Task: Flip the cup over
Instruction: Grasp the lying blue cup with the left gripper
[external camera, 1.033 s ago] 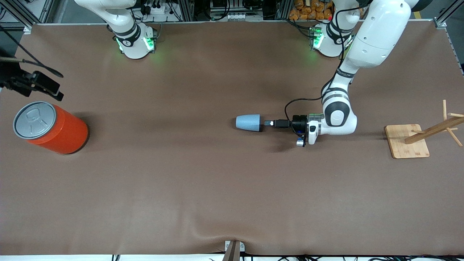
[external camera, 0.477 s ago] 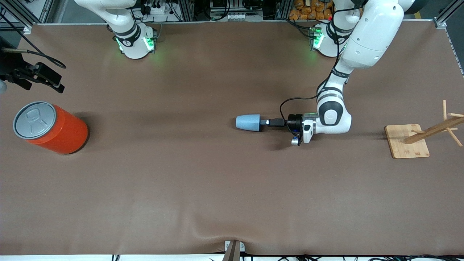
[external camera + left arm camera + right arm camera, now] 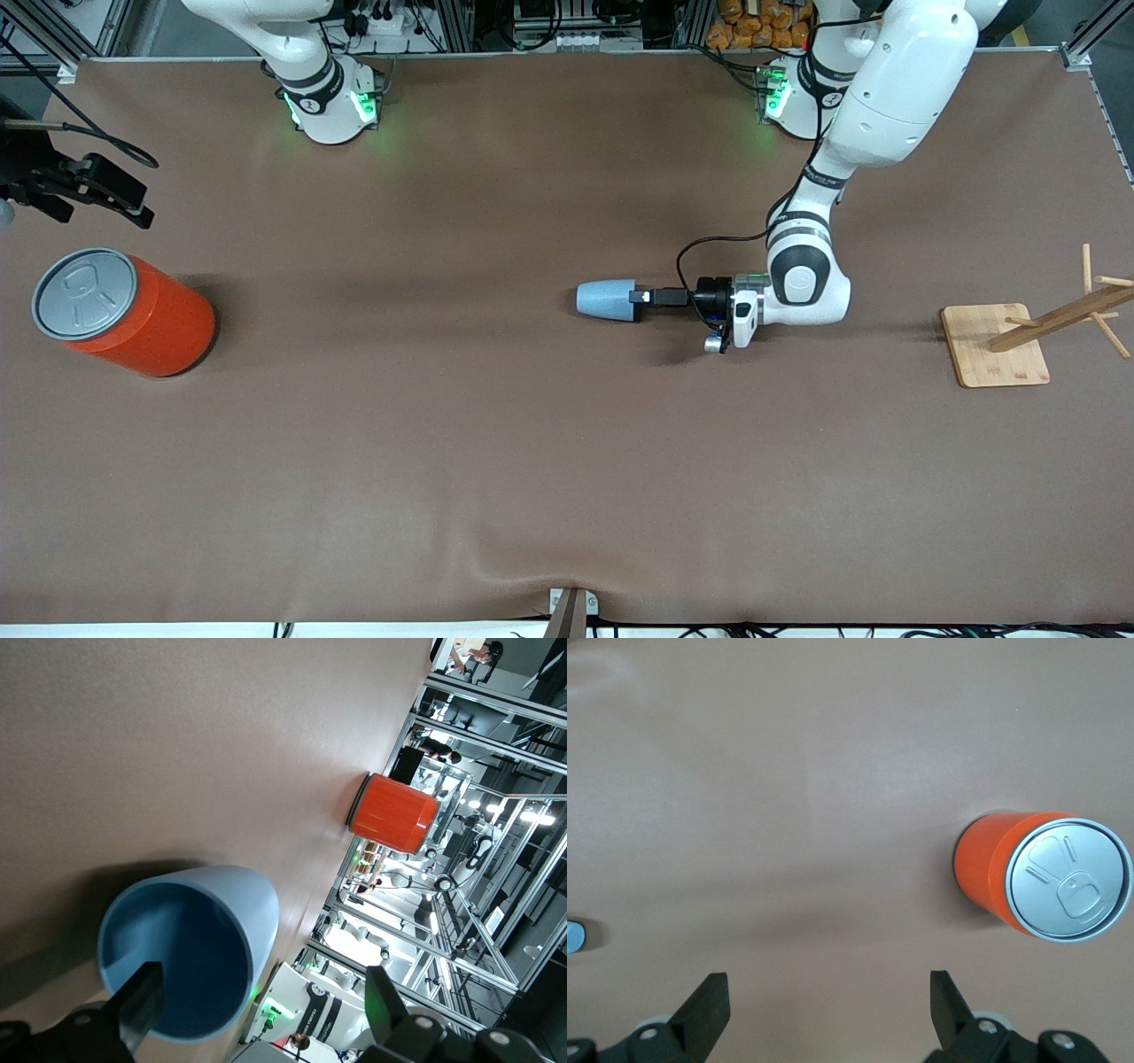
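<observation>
The cup [image 3: 607,299] lies sideways, rim at the left claw's [image 3: 640,297] spread fingers.

The cup [image 3: 606,299] looks like matt, smooth light blue plastic. The can [image 3: 124,313] has a glossy orange wall and a dull grey metal lid. The desk [image 3: 532,461] wears a brown matt sheet, perhaps leatherette, faintly rippled at six o'clock. The rack [image 3: 1019,337] is bare pale wood.
</observation>
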